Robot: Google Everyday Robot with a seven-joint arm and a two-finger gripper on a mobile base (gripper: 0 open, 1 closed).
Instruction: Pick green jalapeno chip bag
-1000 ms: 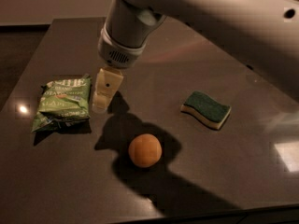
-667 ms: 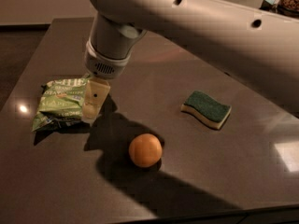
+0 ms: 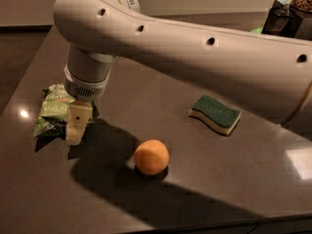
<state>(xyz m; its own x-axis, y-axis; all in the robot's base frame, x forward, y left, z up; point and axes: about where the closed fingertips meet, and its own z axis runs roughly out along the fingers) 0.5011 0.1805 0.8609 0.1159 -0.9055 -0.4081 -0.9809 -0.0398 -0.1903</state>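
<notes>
**End effector low at the right edge of the chip bag**

The green jalapeno chip bag (image 3: 51, 107) lies on the left side of the dark worktop (image 3: 161, 113), crinkled, with its pale lettering facing up. It lies alone there, and I judge that this leaves room for a reach from above without pushing anything else. The orange ball (image 3: 151, 156) sits nearer and well apart to the right of the bag. The green-topped yellow sponge (image 3: 214, 114) is farther right again. Neither of these 2 things is in the way.

The big white arm (image 3: 195, 43) comes in from the right and its wrist points down at a slant. This fits a grasp from the top on a flat thing. The end effector (image 3: 77, 128) hangs low at the right edge of the bag and overlaps that edge in this view. Whether it touches the bag or only stands in front of it, I cannot tell. It is spread wide.

The bag rests on the worktop, so I judge that the pick is not yet done.
</notes>
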